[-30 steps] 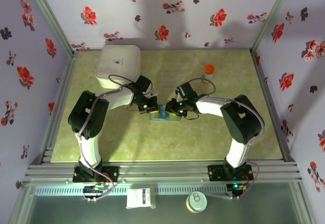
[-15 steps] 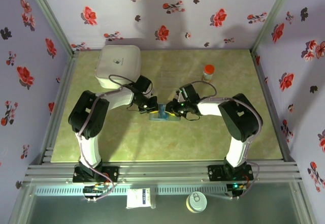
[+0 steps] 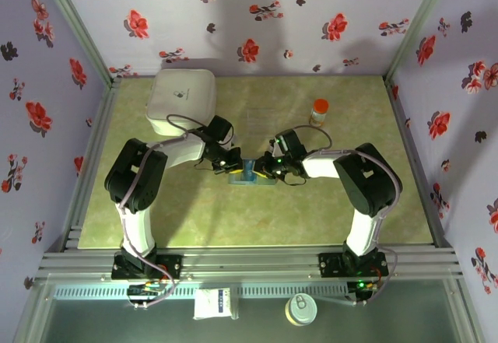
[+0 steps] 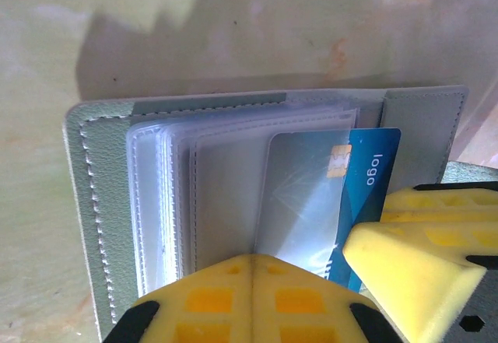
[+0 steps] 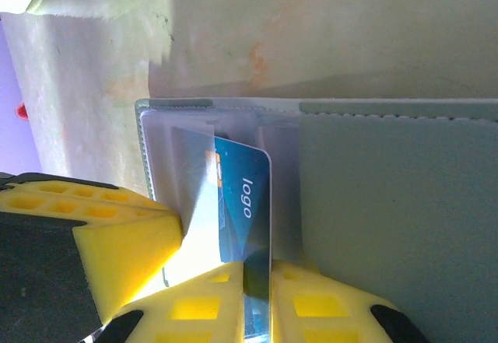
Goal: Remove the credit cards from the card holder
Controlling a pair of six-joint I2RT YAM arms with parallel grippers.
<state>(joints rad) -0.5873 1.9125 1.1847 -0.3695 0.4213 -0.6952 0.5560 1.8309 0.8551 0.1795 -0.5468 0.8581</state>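
Blue-teal plastic credit card (image 5: 243,191): part-way out of grey-blue folding card holder (image 5: 397,218) on green table (image 3: 194,218). Right gripper (image 5: 257,300) closing on it; left gripper (image 4: 250,292) closed, over clear sleeves (image 4: 226,195). You aren't pulling yet.

The card holder (image 3: 250,175) lies open mid-tabletop (image 3: 233,218), between the left gripper (image 3: 236,169) and right gripper (image 3: 265,173). A card (image 5: 241,195) protrudes from its sleeve. A box (image 3: 180,98) sits behind-left, a bottle (image 3: 319,110) behind-right.
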